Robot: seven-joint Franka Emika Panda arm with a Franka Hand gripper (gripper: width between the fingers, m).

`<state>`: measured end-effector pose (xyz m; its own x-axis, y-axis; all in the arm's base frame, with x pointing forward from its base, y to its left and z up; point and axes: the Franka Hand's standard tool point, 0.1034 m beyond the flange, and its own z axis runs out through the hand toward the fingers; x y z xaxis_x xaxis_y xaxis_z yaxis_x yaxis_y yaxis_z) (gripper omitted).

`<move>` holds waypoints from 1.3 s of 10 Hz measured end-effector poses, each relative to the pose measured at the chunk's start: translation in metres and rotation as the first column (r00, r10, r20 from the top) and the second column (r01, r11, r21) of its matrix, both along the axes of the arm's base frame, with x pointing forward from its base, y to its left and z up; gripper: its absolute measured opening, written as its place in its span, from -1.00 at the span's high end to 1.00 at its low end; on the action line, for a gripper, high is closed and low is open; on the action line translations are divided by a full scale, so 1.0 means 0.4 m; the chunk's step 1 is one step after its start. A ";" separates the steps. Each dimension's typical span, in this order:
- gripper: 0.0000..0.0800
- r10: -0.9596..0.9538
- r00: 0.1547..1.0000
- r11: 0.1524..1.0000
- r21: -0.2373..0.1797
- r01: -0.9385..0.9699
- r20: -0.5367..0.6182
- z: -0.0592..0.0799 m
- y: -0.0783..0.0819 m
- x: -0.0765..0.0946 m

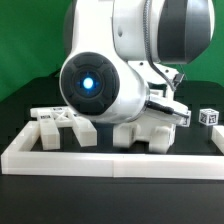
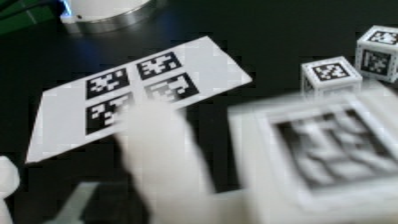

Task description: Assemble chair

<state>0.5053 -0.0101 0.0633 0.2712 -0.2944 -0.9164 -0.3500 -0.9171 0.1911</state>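
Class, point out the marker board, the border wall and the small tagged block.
marker board [image 2: 139, 88], wrist view, white gap between its tags
border wall [image 1: 110, 161], exterior view, front rail
small tagged block [image 1: 207, 117], exterior view, tagged face

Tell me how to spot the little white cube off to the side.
Find the long white wall across the front. Follow it to the exterior view's right end; just behind sits a small white cube. Unlike the bigger white pieces under the robot arm, it stands apart and shows black-and-white tags.
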 end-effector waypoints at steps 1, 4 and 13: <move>-0.45 -0.003 1.000 1.000 -0.001 0.003 -0.001 -0.003 -0.004 -0.001; -0.62 0.034 0.998 0.999 -0.010 -0.034 0.045 -0.017 -0.024 0.015; -0.62 0.080 0.975 0.996 0.017 -0.085 0.205 0.049 -0.075 0.081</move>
